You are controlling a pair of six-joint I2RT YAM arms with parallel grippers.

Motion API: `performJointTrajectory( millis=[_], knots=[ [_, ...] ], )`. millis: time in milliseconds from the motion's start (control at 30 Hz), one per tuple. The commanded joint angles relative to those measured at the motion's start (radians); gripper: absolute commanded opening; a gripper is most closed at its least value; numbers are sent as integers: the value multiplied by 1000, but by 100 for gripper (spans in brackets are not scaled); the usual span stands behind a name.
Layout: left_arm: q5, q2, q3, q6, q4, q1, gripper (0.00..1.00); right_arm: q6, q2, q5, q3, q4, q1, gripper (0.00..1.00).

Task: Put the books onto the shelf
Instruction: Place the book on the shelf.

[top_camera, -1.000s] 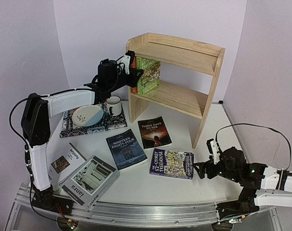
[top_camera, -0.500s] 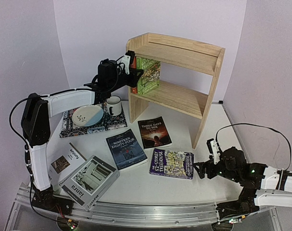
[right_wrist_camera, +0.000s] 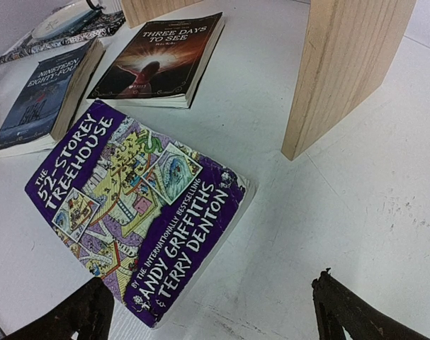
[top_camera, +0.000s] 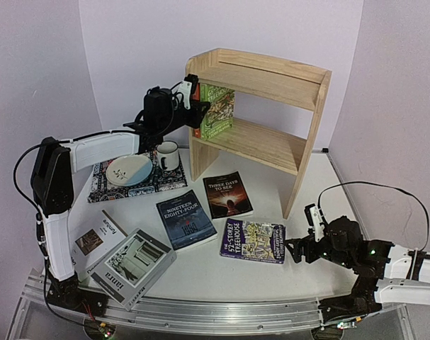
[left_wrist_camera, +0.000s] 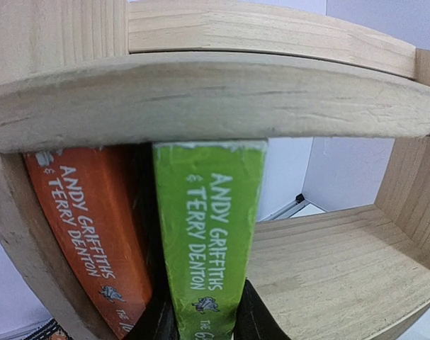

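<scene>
On the lower tier of the pine shelf [top_camera: 271, 81], at its left end, a green Treehouse book [top_camera: 218, 111] stands upright beside an orange one [left_wrist_camera: 87, 227]. My left gripper [top_camera: 193, 99] is shut on the green book's spine [left_wrist_camera: 211, 227], one finger on each side. Flat on the table lie the purple "52-Storey Treehouse" [top_camera: 253, 241], "Three Days to See" [top_camera: 227, 195], "Nineteen Eighty-Four" [top_camera: 186, 219], the grey book [top_camera: 132, 265] and a white book [top_camera: 94, 239]. My right gripper [top_camera: 297, 249] hangs open just right of the purple book [right_wrist_camera: 137, 205], holding nothing.
A patterned placemat [top_camera: 101, 188] with a plate [top_camera: 128, 170] and a mug [top_camera: 168, 154] sits left of the shelf, under my left arm. The shelf's right side panel [right_wrist_camera: 349, 64] stands on the table just beyond my right gripper.
</scene>
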Motion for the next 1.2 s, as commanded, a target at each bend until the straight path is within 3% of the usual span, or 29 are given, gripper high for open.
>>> performJointTrajectory(
  millis=[0,133,567,967,1167],
  knots=[
    [-30,-88,11,23,109,10,28,-5,-3,2,24,12,4,98],
    [-32,-99,0,23,109,10,34,-6,-6,2,23,12,4,98],
    [-34,-135,-42,19,109,9,34,-6,-4,0,23,12,5,98],
    [-35,-241,-181,-5,109,10,39,-8,-4,-3,23,12,5,98],
    [-36,-350,-318,-103,105,9,61,-7,0,-3,26,13,4,98]
  ],
)
